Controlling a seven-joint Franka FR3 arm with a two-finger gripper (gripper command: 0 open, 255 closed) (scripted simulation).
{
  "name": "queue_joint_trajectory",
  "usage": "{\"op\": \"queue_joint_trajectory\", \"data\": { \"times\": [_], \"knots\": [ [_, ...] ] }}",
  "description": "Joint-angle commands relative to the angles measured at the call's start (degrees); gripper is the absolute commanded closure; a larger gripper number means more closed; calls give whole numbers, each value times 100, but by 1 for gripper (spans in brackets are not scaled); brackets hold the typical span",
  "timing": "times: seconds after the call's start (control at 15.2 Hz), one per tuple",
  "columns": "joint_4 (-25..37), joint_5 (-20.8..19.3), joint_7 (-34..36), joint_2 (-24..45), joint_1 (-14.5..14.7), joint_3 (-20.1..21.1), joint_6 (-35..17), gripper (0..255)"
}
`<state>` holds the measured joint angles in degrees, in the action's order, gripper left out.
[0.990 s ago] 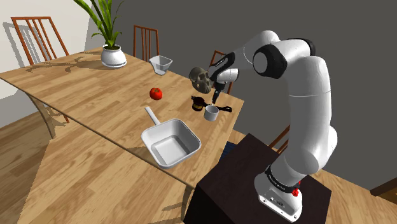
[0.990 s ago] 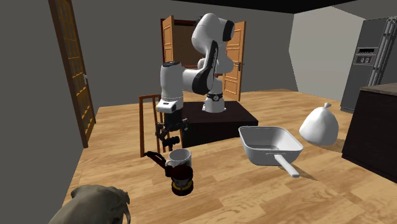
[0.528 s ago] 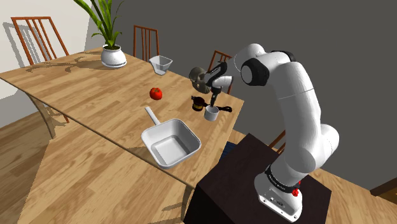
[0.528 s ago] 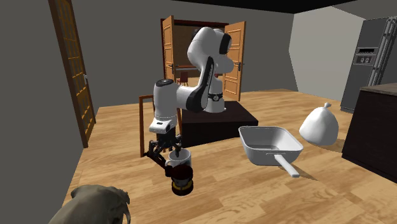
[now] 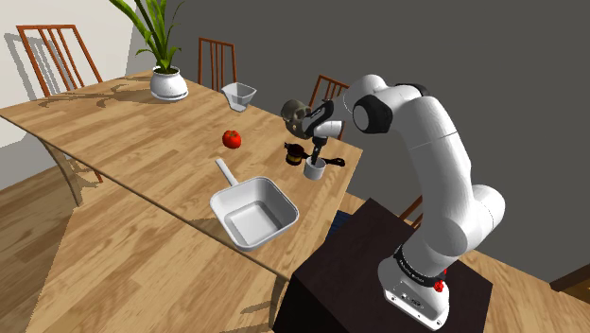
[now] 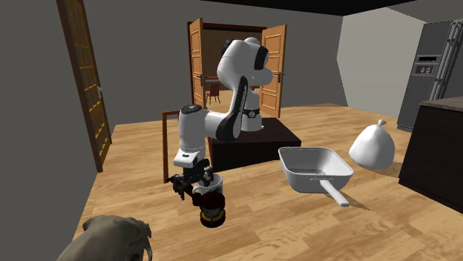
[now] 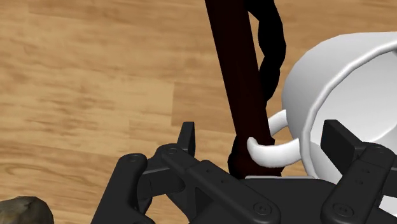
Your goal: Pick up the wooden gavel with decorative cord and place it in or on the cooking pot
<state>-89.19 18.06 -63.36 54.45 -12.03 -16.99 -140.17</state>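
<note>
Item, dark box stand (image 5: pixel 378 274): is carrying the white arm (image 5: pixel 444 161), which is reaching up and toward the shoulder view's left over the wooden desk (image 5: pixel 142 151). Item, cooking pot (image 5: pixel 251 219), white, square, with a straight handle: is sitting empty near the desk's front edge, well apart from the gavel. Item, tool (image 7: pixel 263 143): is hanging low over the desk with its fingers (image 7: pixel 186 137) standing apart, open, gripping nothing. Item, gavel (image 7: pixel 236 76): is lying on the desk by the edge nearest the arm, its dark handle passing between the fingers without touching them, its black twisted cord (image 7: pixel 272 51) running alongside. Item, white mug (image 7: pixel 347 89): is standing just beside the gavel's handle, its own curved handle also sitting between the fingers. Item, red tomato (image 5: pixel 232 139): is resting farther along the desk. Item, grey skull-like lump (image 5: pixel 299 117): is sitting behind the tool. Item, white cup (image 5: pixel 239 94) and potted plant (image 5: pixel 165 57): are standing at the far side. Item, wooden chairs (image 5: pixel 216 59): are standing beyond the desk.
</note>
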Motion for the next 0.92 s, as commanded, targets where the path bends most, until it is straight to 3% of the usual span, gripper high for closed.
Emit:
{"op": "queue_joint_trajectory", "data": {
  "times": [0.0,0.33,0.4,0.86],
  "knots": [
    [1,5,0,16,0,5,-18,0],
    [1,4,0,15,0,5,-17,0],
    [1,4,0,15,0,5,-17,255],
    [-3,5,-3,14,-2,5,-20,255]
  ]
}}
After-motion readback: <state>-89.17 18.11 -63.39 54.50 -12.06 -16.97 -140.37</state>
